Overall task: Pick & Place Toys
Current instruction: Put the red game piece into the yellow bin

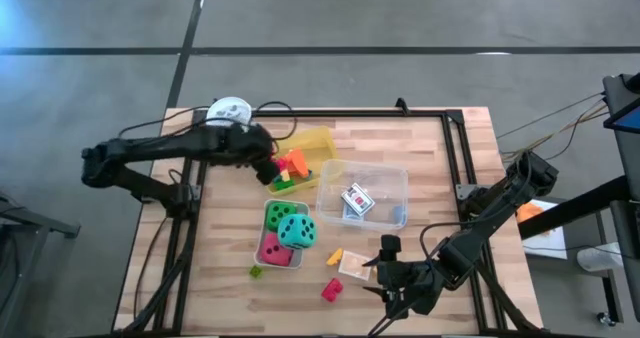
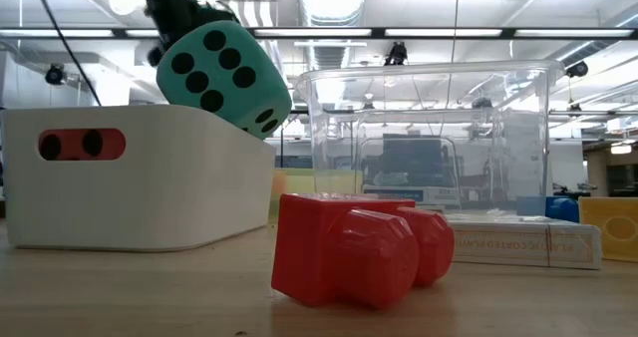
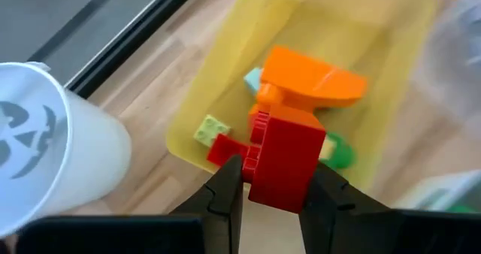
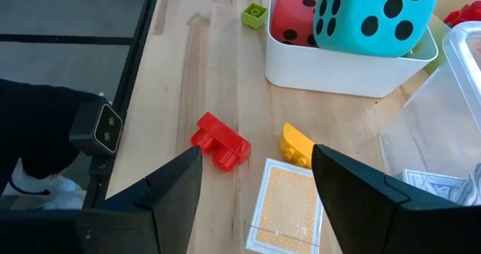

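Your worktop [image 1: 420, 148] is pale wood planks on a black frame, over grey concrete floor. At upper left, a white cup [image 1: 229, 110] shows a pumpkin-face print; no readable writing. The left gripper [image 3: 270, 198] pinches a red block [image 3: 285, 160] above the yellow tray [image 1: 318, 143]. Centre, dice fill a white bin [image 1: 268, 263]. Lower right, the right gripper [image 4: 255, 175] hangs spread over a card pack [image 4: 284, 209].
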Motion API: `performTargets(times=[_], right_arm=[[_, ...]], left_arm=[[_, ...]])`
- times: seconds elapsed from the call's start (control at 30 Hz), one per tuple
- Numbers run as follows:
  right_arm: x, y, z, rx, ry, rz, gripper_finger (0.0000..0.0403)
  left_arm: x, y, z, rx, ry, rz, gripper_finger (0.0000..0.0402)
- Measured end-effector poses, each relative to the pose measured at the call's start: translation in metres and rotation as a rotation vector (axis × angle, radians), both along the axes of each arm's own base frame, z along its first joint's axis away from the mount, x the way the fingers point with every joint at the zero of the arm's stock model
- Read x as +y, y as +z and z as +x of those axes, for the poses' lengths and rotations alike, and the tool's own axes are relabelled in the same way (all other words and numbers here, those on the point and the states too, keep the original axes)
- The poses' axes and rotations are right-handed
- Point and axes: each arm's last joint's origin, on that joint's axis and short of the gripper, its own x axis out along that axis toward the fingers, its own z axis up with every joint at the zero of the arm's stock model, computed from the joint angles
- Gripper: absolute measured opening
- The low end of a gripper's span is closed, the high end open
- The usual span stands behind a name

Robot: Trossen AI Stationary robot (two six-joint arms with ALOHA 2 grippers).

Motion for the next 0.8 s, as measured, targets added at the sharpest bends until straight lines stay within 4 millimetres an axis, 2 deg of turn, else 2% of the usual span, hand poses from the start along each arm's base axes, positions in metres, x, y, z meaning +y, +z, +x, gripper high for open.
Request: performTargets(times=[0.2,0.5,0.67,0.8], right_arm=[[0.000,0.000,0.000,0.001,0.000,0.000,0.0246],[0.000,0.000,0.000,0.001,0.000,0.000,0.0246],[0.000,0.000,0.000,0.001,0.000,0.000,0.0246],[0.000,0.000,0.000,0.001,0.000,0.000,0.0246]], left_arm=[[0.022,-0.020,0.032,0.139,-0.007,-0.007,0.0079],[0.039,-0.023,0.074,0.214,-0.123,0.030,0.0079],[0.044,-0.038,0.085,0.264,-0.148,0.023,0.0079],[0.044,-0.058,0.083,0.327,-0.179,0.010,0.0079]])
